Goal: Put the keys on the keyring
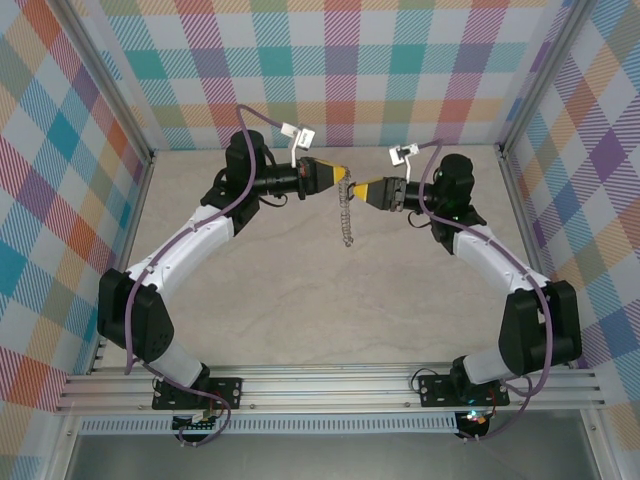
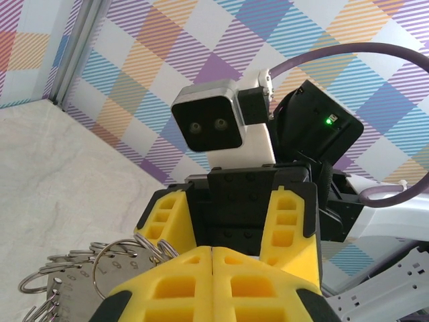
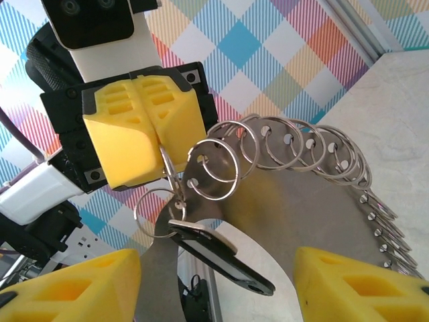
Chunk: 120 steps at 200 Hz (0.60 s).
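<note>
Here, the keyring dangles in mid-air over the middle of the surface.
The left fingers are pressed together on one of its small split rings; the right fingers stand wide apart to either side of the black-headed key, gripping nothing. The key dangles from a ring just below the left fingers.
</note>
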### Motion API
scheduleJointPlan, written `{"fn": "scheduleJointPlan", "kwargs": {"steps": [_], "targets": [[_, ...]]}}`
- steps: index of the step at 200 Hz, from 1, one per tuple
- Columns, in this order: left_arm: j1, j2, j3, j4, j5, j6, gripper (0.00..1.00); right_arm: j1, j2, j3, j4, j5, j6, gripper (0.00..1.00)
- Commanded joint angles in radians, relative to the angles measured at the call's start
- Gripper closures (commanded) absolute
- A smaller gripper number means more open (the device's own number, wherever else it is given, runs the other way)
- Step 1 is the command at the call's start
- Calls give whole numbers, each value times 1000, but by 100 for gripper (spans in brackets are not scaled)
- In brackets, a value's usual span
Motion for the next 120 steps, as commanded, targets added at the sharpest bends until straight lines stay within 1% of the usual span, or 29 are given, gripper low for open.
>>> {"fn": "scheduleJointPlan", "kwargs": {"steps": [1, 25, 42, 94, 120], "targets": [[-14, -31, 1, 60, 12, -10, 100, 11, 20, 30, 53, -19, 2, 38], [-15, -28, 2, 61, 22, -13, 100, 12, 35, 39, 51, -19, -1, 40], [-15, -28, 2, 61, 22, -12, 100, 13, 43, 44, 57, -20, 3, 44], [-15, -30, 0, 59, 11, -13, 100, 15, 37, 34, 91, -57, 30, 68], [-16, -30, 0, 60, 5, -13, 100, 18, 27, 26, 91, -73, 28, 83]]}}
